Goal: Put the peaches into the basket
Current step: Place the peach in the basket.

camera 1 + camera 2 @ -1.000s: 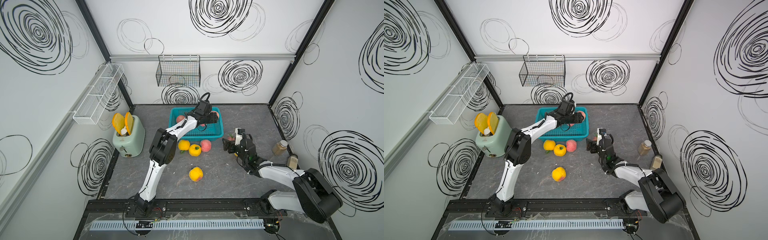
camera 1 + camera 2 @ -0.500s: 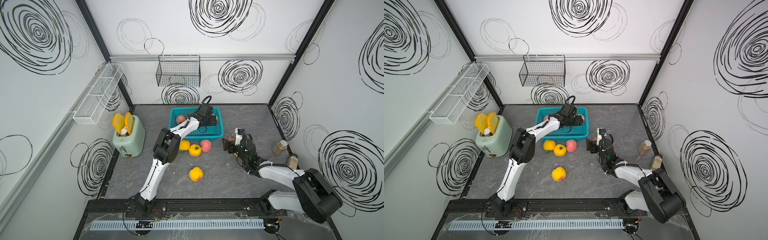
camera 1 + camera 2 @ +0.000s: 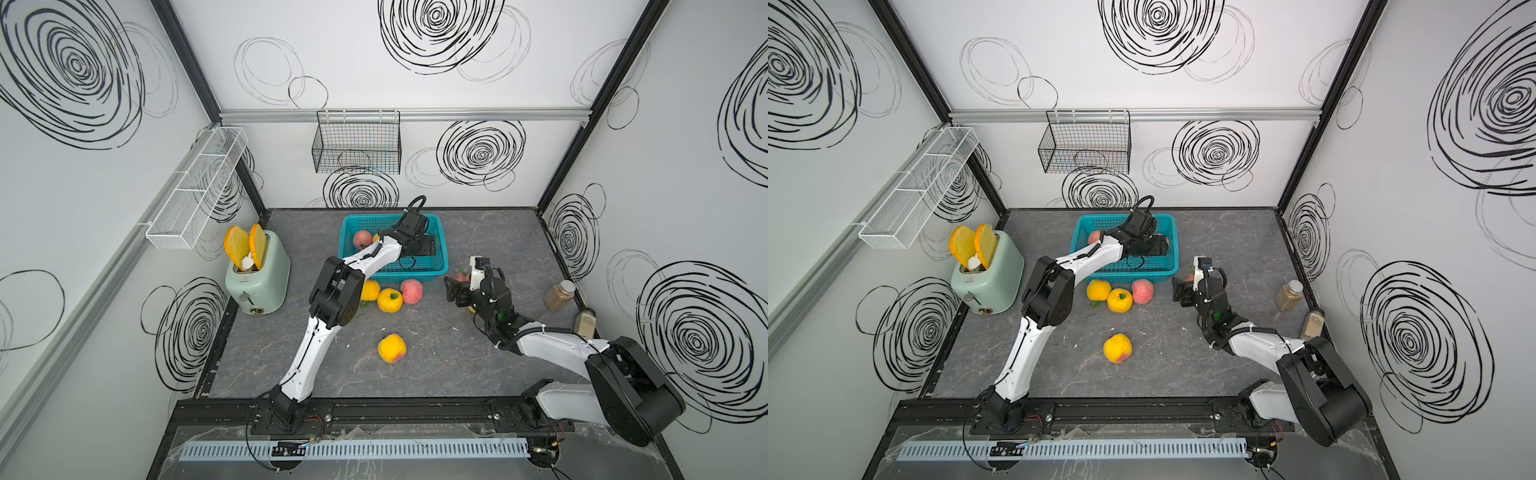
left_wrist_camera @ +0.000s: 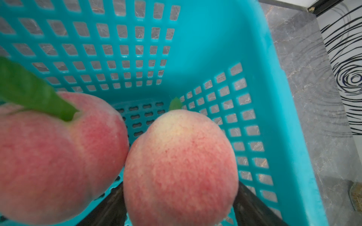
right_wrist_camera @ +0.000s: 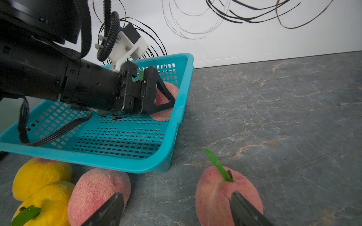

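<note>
The turquoise basket (image 3: 444, 257) (image 3: 1175, 249) stands at the back of the table. My left gripper (image 3: 432, 245) (image 4: 179, 195) is inside it, open, with a pink peach (image 4: 180, 166) (image 5: 166, 101) resting on the basket floor between its fingers. Another pink peach (image 4: 58, 156) (image 3: 362, 240) lies beside it. On the table in front lie two yellow peaches (image 3: 370, 289) (image 3: 390, 300), a pink one (image 3: 411, 291) (image 5: 98, 191) and a yellow-orange one (image 3: 392, 348). My right gripper (image 3: 453, 291) (image 5: 176, 215) hangs open and empty, right beside a leafy pink peach (image 5: 221, 195).
A mint toaster (image 3: 257, 274) with toast slices stands at the left. Two spice jars (image 3: 561, 295) (image 3: 584, 324) stand by the right wall. A black wire basket (image 3: 357, 145) and a white mesh rack (image 3: 195, 191) hang on the walls.
My left gripper has sunk lower into the basket with the pink peach and its jaws have widened around it. The right arm has not moved.
</note>
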Robot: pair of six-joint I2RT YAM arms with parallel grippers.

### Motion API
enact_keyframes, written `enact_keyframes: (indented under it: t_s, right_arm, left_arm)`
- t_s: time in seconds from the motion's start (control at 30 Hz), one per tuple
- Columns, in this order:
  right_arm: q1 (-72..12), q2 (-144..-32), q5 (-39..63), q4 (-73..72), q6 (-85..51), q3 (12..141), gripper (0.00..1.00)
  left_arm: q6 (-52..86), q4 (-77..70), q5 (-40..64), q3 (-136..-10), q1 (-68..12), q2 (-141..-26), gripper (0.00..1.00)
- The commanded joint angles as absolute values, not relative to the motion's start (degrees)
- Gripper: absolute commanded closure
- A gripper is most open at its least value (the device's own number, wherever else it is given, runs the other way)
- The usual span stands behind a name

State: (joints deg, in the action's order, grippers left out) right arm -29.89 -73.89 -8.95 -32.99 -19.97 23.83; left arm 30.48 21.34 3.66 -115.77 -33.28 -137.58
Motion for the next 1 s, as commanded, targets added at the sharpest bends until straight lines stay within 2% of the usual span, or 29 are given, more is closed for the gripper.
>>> enact_keyframes:
  t_s: [0.0, 0.17, 0.23, 0.97]
  right_arm:
    - [-30.31, -73.03, -8.48, -33.40, -20.48, 23.56, 0.11]
    - [-30.26, -73.09, -8.60, -33.40, -20.48, 23.57, 0.11]
    - [-30.32, -73.21, -8.44, -33.37, -20.48, 23.65, 0.11]
    - [-30.37, -72.95, -8.57, -33.22, -20.48, 23.70, 0.11]
  left_arm:
    - [31.01, 20.40, 3.56, -117.42, -33.43, -137.64, 0.15]
    - [31.38, 19.91, 4.21, -117.42, -33.32, -137.55, 0.11]
    - [31.29, 19.86, 4.30, -117.42, -33.40, -137.38, 0.04]
    - [30.94, 18.72, 3.76, -116.98, -34.18, -134.87, 0.06]
